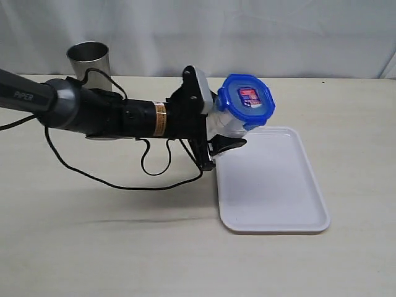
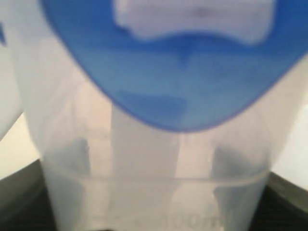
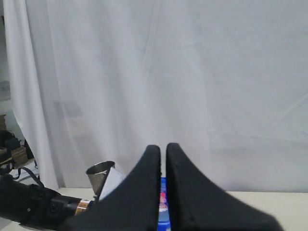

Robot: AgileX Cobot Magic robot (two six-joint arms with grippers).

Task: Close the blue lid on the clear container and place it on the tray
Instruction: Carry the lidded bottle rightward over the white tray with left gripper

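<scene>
Lid step judged done: blue lid point(image 1: 248, 101) sits on clear container point(image 1: 230, 124). My left gripper point(image 1: 221, 128) clamps container body at back-left edge of tray point(image 1: 272, 185); contact unclear. My right gripper point(image 3: 163, 149) pinched together, empty. Next: lower upright, release.

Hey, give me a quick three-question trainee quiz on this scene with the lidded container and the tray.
1. True or false: the blue lid sits on top of the clear container.
2. The right gripper is: A open; B shut; C holding the blue lid.
3. Fill in: the clear container is held by the ___ gripper.
Key: 1 true; 2 B; 3 left, the left gripper.
</scene>
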